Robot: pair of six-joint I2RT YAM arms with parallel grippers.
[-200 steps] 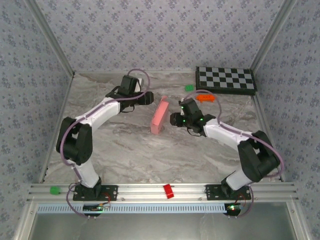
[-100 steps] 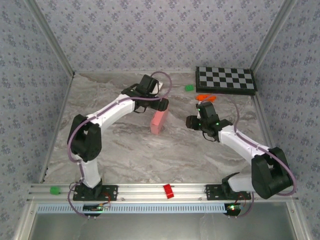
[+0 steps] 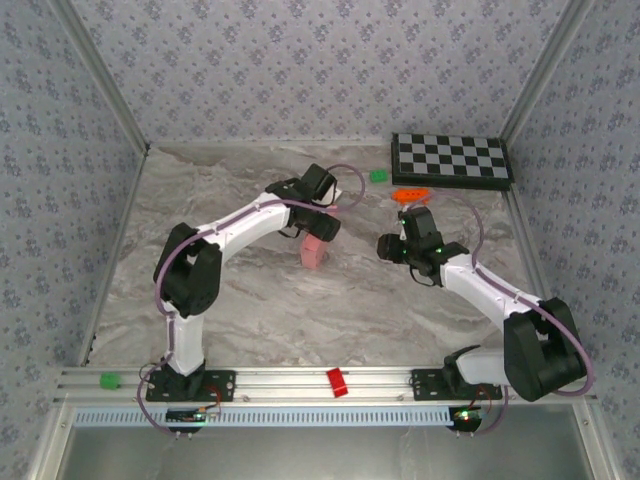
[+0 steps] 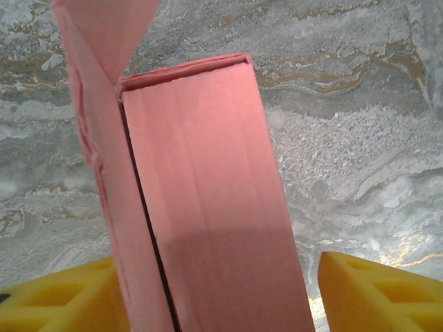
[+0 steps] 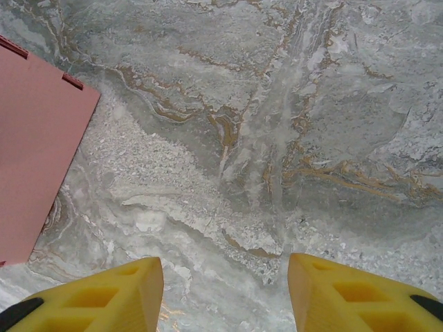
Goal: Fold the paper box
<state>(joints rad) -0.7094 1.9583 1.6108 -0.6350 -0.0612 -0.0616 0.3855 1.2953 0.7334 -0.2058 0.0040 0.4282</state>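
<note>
Paper box (image 3: pixel 314 250), pink, stands on the desk (image 3: pixel 250 300) near its middle, one end between the parted left jaws; the right jaws, parted and empty, hover just beside it.

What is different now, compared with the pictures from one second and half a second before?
The left gripper swung to the right, over the paper box; its open fingers now sit on either side of it. The right gripper drew back to the right, away from the box, and is open above the table. The box kept its place. The checkerboard, orange toy and green block did not move.
</note>
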